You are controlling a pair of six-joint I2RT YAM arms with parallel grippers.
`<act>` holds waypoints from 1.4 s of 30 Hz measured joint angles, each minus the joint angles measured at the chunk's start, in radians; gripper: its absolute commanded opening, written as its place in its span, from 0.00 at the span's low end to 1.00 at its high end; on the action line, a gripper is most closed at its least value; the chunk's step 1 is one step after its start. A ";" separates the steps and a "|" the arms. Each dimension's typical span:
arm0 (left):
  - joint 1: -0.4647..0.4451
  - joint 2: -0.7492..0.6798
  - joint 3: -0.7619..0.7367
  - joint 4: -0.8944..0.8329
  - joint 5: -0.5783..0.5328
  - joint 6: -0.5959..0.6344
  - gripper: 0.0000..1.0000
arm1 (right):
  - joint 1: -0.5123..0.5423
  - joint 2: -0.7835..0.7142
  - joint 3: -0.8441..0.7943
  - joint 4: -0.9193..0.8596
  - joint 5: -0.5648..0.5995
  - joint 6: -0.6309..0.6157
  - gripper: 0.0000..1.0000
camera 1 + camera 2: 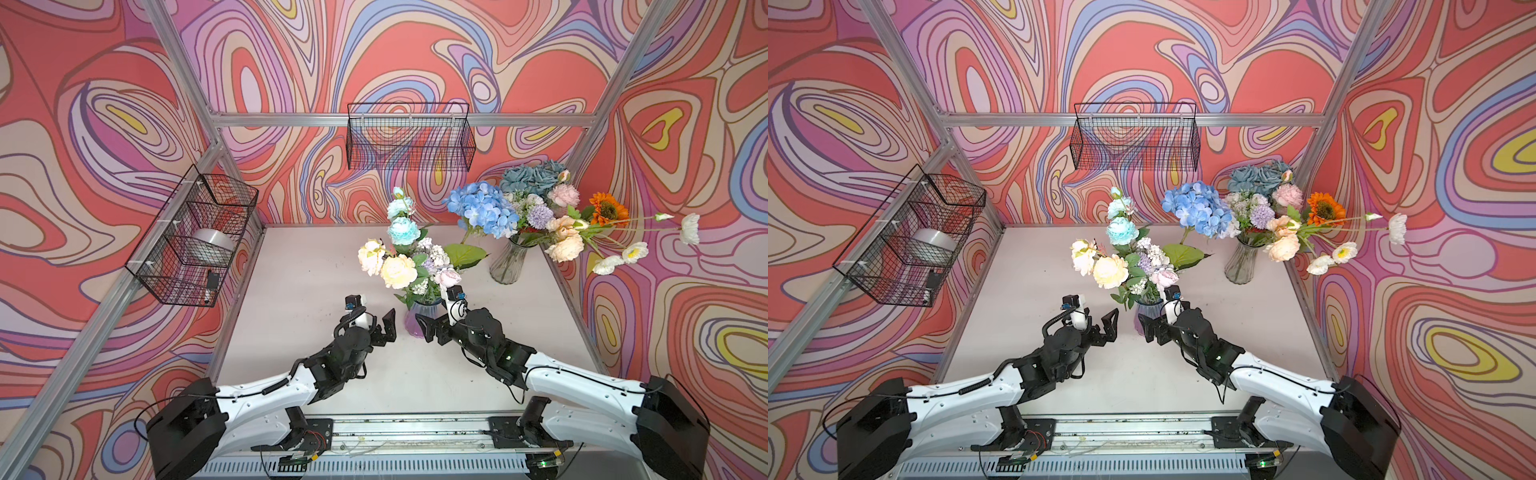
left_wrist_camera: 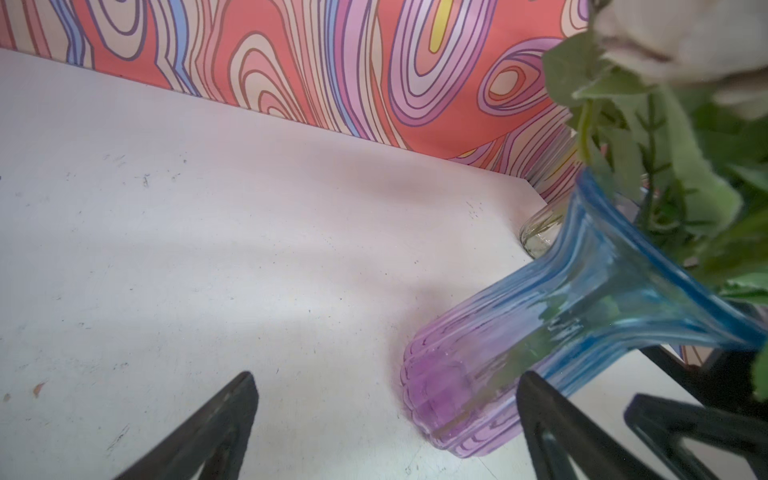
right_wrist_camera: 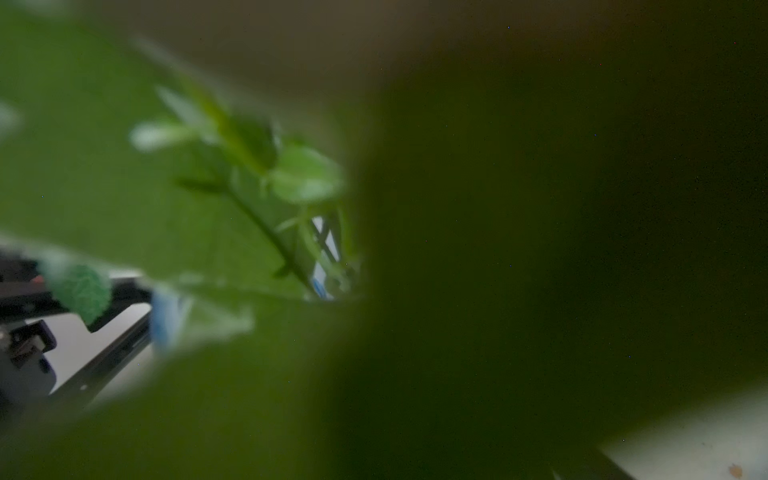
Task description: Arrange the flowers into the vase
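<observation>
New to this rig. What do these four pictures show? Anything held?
Two robot arms work at a table. Two pictures come from one overhead camera pair; the other two from cameras on each arm's wrist. The right wrist view is blocked by blurred leaves. On the table: a purple-and-blue vase with flowers, close to both grippers, and a clear vase with more flowers at the back right. Wire baskets hang on the walls. The left gripper and right gripper are both open, holding nothing.

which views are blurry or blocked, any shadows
Right wrist view: almost wholly blocked by blurred green leaves, dark across half the picture. Left wrist view: purple-blue vase fairly sharp, the pale bloom nearest the lens blurred, soft shadow on the table. Both top views: sharp, evenly lit.
</observation>
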State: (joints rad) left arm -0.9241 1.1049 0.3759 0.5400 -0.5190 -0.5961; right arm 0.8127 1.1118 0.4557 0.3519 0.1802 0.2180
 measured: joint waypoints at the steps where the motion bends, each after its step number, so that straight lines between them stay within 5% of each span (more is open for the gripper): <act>1: 0.008 0.008 0.000 0.016 -0.002 -0.004 1.00 | 0.000 0.014 -0.010 0.038 0.009 -0.014 0.98; 16: 0.144 -0.013 -0.071 0.113 -0.005 -0.064 1.00 | 0.000 0.422 -0.010 0.623 0.143 -0.173 0.94; 26: 0.148 -0.105 -0.098 0.108 -0.022 -0.061 1.00 | 0.000 0.690 0.149 0.857 0.183 -0.229 0.51; 33: 0.151 -0.161 -0.122 0.096 -0.045 -0.043 1.00 | 0.000 0.819 0.196 1.028 0.205 -0.259 0.39; 42: 0.153 -0.185 -0.132 0.077 -0.081 -0.026 1.00 | -0.051 1.003 0.423 1.073 0.167 -0.262 0.39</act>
State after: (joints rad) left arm -0.7708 0.9203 0.2436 0.6174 -0.5999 -0.6216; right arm 0.7620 2.1147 0.8791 1.4250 0.3473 -0.0441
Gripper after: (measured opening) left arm 0.998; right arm 0.731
